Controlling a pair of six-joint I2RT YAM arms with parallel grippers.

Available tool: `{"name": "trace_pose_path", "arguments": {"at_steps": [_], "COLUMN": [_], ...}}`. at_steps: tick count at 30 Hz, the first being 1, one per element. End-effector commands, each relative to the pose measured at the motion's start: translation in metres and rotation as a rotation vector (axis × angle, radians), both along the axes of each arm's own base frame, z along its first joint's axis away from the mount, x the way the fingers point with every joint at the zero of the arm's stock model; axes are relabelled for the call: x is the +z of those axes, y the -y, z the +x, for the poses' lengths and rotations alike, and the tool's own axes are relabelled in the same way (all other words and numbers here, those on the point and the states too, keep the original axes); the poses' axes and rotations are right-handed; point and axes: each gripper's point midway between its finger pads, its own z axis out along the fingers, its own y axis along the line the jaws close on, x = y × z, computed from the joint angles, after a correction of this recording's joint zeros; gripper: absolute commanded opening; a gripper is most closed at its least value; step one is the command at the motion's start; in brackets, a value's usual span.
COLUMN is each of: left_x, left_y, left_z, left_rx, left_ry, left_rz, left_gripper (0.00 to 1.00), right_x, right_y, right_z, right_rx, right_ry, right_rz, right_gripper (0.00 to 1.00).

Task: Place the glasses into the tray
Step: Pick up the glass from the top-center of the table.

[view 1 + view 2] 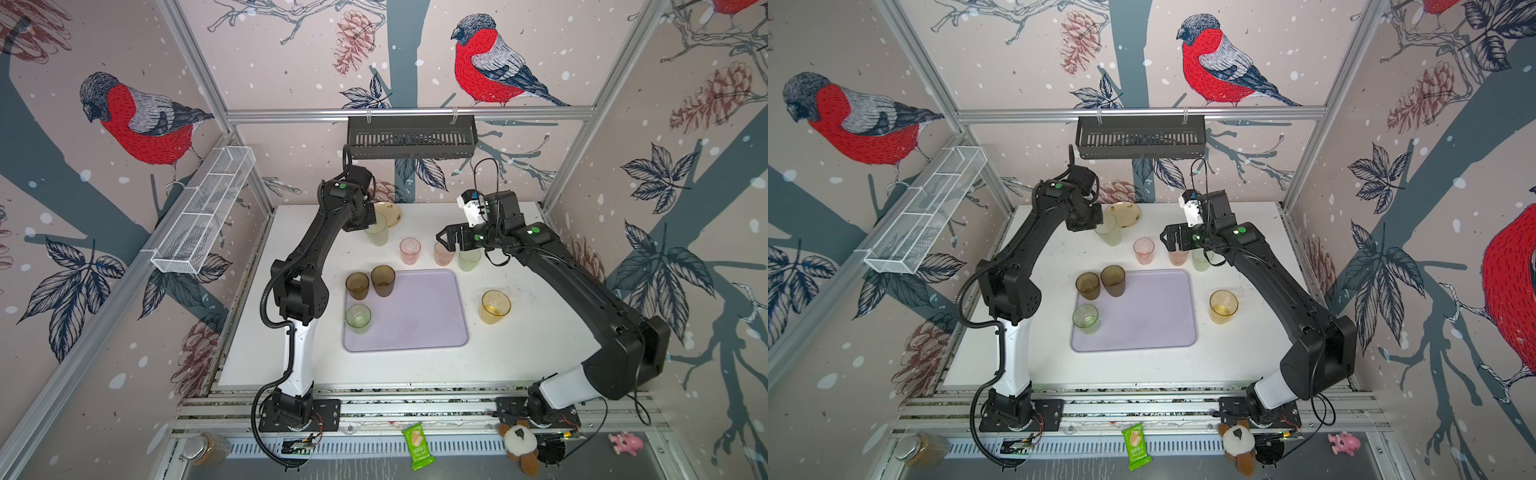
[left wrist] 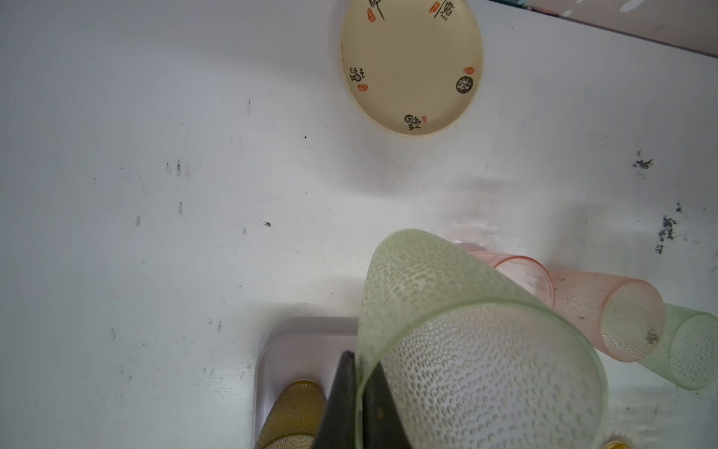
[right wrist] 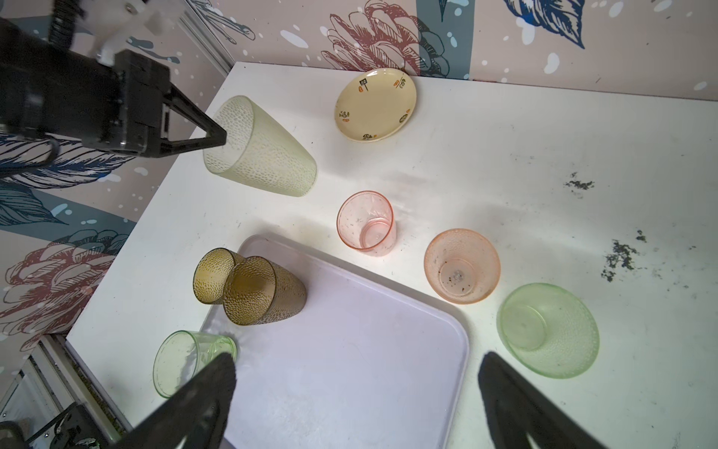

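Note:
My left gripper (image 2: 359, 373) is shut on the rim of the tall frosted green glass (image 2: 458, 338) at the back of the table; one finger is inside it and one outside. Both top views show this glass (image 1: 378, 236) (image 1: 1109, 233) next to the yellow plate. The lavender tray (image 1: 424, 316) holds two brown glasses (image 1: 357, 285) (image 1: 382, 281) at its far left corner and a green glass (image 1: 358, 318) at its left edge. A pink glass (image 1: 410, 250), a peach glass (image 1: 443, 254), a green glass (image 1: 468, 259) and an amber glass (image 1: 495, 306) stand on the table. My right gripper (image 3: 357, 365) hangs open above the tray (image 3: 369, 311).
A yellow plate (image 1: 388, 213) lies at the back of the table. A black slotted basket (image 1: 411, 137) hangs on the back rail and a white wire basket (image 1: 203, 212) on the left wall. A snack packet (image 1: 417, 444) and a plush toy (image 1: 519, 444) lie in front of the table.

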Motion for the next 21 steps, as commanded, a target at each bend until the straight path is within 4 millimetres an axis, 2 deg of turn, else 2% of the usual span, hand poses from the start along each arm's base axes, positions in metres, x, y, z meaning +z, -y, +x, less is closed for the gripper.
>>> {"name": "trace_pose_path", "arguments": {"at_steps": [1, 6, 13, 16, 21], "left_x": [0.022, 0.053, 0.076, 0.081, 0.078], "left_y": [0.0, 0.01, 0.042, 0.054, 0.07], "left_z": [-0.02, -0.046, -0.085, -0.102, -0.128], "left_rx": [0.01, -0.006, -0.065, -0.092, -0.121], "left_ry": [-0.001, 0.031, 0.042, 0.046, 0.03], "left_rz": [0.003, -0.007, -0.028, -0.023, -0.042], "left_gripper": [0.0, 0.0, 0.0, 0.0, 0.0], "right_x": [0.01, 0.015, 0.014, 0.013, 0.008], "right_y": [-0.001, 0.003, 0.009, 0.014, 0.026], "right_z": [0.002, 0.002, 0.0, -0.002, -0.005], "right_rx": [-0.003, -0.02, -0.043, -0.057, -0.091], "right_ry": [0.027, 0.038, 0.035, 0.037, 0.026], "right_rz": [0.033, 0.054, 0.064, 0.073, 0.072], "right_gripper": [0.98, 0.98, 0.98, 0.98, 0.98]}}
